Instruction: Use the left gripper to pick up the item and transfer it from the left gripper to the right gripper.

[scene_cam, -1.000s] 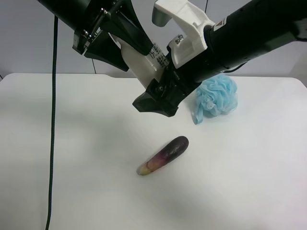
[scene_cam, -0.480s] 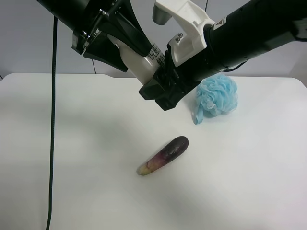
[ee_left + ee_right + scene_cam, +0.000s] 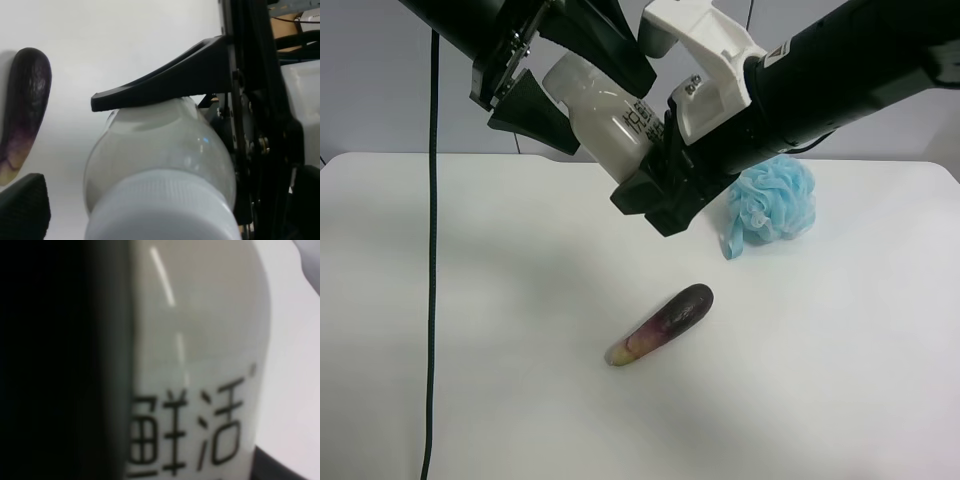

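The white bottle [image 3: 598, 108] hangs tilted in the air above the table, between both arms. The all-black left gripper [image 3: 610, 112] is open, its two fingers [image 3: 620, 55] spread apart on either side of the bottle's cap end without pressing on it. The right gripper [image 3: 655, 178], on the arm with the white housing [image 3: 705, 55], is shut on the bottle's labelled end. The right wrist view shows the bottle's label [image 3: 200, 390] up close beside a dark finger [image 3: 50, 360]. The left wrist view shows the white cap [image 3: 160, 215] and a right finger [image 3: 165, 87] against the bottle.
A purple eggplant [image 3: 662, 323] lies on the white table [image 3: 520, 380] below the arms; it also shows in the left wrist view [image 3: 22, 110]. A blue bath pouf [image 3: 775, 200] sits at the back right. A black cable [image 3: 430, 250] hangs down at the left.
The right gripper's fingers closed on the bottle's labelled end. The left gripper's fingers then spread apart off the bottle. The bottle stayed in place.
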### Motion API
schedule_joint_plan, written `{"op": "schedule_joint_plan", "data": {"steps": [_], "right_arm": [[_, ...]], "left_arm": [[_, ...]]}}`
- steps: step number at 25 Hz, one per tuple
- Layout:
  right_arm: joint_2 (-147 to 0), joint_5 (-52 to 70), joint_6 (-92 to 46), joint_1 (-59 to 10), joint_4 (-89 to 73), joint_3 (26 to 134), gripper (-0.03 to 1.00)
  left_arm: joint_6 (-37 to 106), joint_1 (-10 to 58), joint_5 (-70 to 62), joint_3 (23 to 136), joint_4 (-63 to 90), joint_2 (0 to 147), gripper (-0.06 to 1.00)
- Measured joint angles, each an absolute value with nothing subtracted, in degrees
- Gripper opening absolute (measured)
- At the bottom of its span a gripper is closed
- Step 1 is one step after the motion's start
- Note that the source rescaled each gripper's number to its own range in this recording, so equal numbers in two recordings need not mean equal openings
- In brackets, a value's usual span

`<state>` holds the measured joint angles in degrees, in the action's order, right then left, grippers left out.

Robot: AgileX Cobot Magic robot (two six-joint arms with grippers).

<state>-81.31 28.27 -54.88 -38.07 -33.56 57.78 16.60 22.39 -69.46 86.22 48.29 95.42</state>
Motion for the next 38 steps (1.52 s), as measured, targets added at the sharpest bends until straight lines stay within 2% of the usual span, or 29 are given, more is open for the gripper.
{"op": "schedule_joint_plan", "data": {"steps": [8,18,27,34,38], "right_arm": [[-81.31,28.68,-54.88,-38.07,-33.32,57.78,0.00],[-81.37,28.73,-54.88,-38.07,-33.20,57.78,0.00],[-81.42,28.73,-54.90,-38.07,-33.20,57.78,0.00],[-81.42,28.73,-54.45,-38.07,-33.20,57.78,0.00],[-81.42,28.78,-54.40,-38.07,-33.20,57.78,0.00]], "left_arm": [[17.38,20.92,-69.51,86.22,48.81,95.42,0.95],[20.14,10.01,-69.50,86.22,49.15,92.13,0.95],[20.78,-1.30,-69.55,86.22,48.59,80.88,0.95],[17.66,-2.17,-69.65,85.71,33.11,67.37,0.95],[15.82,-2.24,-69.57,81.22,25.45,57.48,0.95]]}}
